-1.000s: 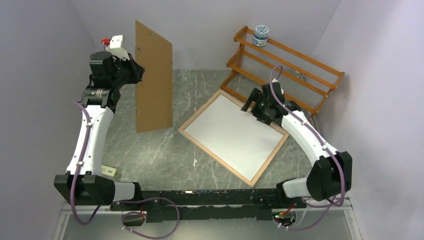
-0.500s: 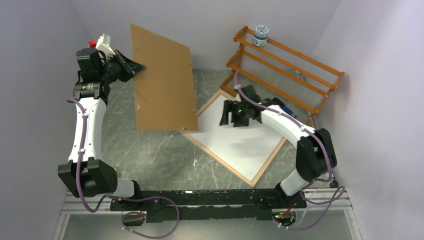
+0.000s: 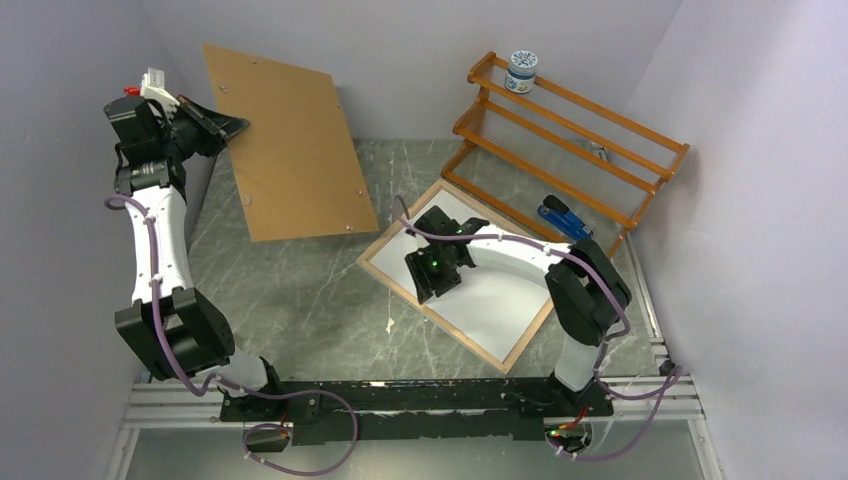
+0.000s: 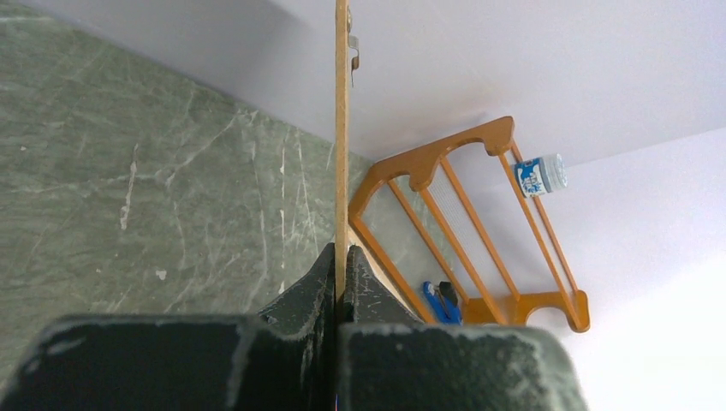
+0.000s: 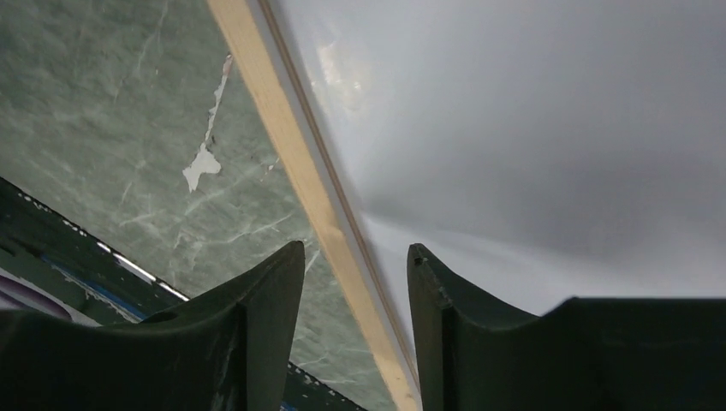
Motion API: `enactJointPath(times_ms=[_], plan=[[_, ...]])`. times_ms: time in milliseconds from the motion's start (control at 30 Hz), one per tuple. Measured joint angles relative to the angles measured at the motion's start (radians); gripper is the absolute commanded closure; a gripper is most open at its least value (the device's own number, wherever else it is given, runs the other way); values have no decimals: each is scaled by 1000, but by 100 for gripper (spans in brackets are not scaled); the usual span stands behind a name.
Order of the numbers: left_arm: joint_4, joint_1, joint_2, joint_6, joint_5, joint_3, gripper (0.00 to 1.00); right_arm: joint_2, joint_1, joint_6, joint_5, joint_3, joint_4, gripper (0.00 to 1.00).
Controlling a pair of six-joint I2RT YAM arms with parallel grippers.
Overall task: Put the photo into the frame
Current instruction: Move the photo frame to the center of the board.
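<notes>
On green marbled surface, large light-wood-rimmed rectangular picture frame back-up, thin white-backed photo apparently already seated inside; brown hardboard backing panel clamped aloft, well apart, in left hand; right hand narrowly parted, empty, over rim. Remaining: fitting panel.

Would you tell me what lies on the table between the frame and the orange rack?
A blue object lies there, at the foot of the orange rack, beyond the far edge of the frame; the top external view shows it.
</notes>
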Motion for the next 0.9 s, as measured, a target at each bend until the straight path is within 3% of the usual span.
enactJointPath(times_ms=[333,433,667,900], plan=[[76,31,2,-45,49,-17,97,72,71,-44,20,39,-53,58],[76,34,2,-46,50,-18,97,91,79,-50,26,54,-63,69],[76,49,11,-47,49,-14,97,129,99,-67,31,112,-87,83],[26,68,78,-36,32,77,97,215,126,-58,32,245,-101,86]])
